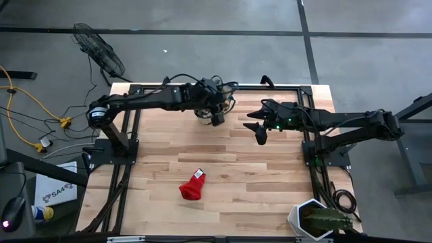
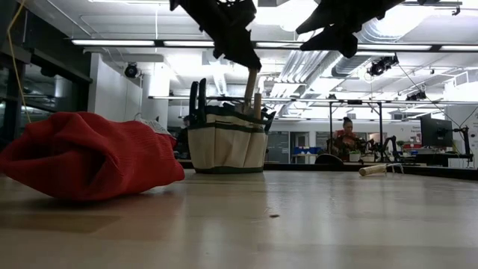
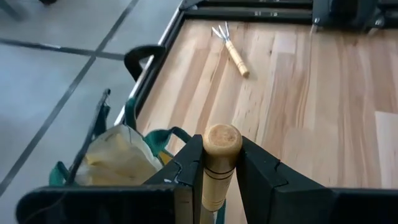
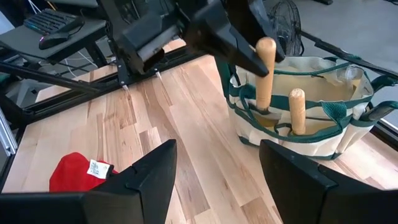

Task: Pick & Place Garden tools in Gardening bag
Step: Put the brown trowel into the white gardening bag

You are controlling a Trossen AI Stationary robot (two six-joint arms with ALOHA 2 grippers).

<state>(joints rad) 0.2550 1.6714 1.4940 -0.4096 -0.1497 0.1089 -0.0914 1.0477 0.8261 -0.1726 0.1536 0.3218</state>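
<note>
The gardening bag point(image 2: 226, 146), tan canvas with green trim, stands on its base near the table's far edge and also shows in the right wrist view point(image 4: 311, 93). My left gripper point(image 1: 217, 120) is above it, shut on a wooden-handled tool point(image 4: 265, 68). A second wooden handle point(image 4: 296, 109) sticks up from a bag pocket. The red fabric piece point(image 1: 192, 185) lies on the table toward the near edge. A wooden-handled fork point(image 3: 233, 53) lies flat near the far right. My right gripper point(image 4: 217, 180) hangs open to the right of the bag, holding nothing. My left gripper pinches the tool's wooden handle just below its rounded free end point(image 3: 222, 142) between the two fingers. The fingers slant down from the table's left and lie across the handle. The handle stands nearly upright, its lower part point(image 4: 263, 102) inside a side pocket of the bag.
A spiky green plant in a white hexagonal pot point(image 1: 317, 223) stands at the near right corner. Black frame rails point(image 1: 128, 135) run along the table's left and right sides. Bare wood lies between the bag and the red fabric.
</note>
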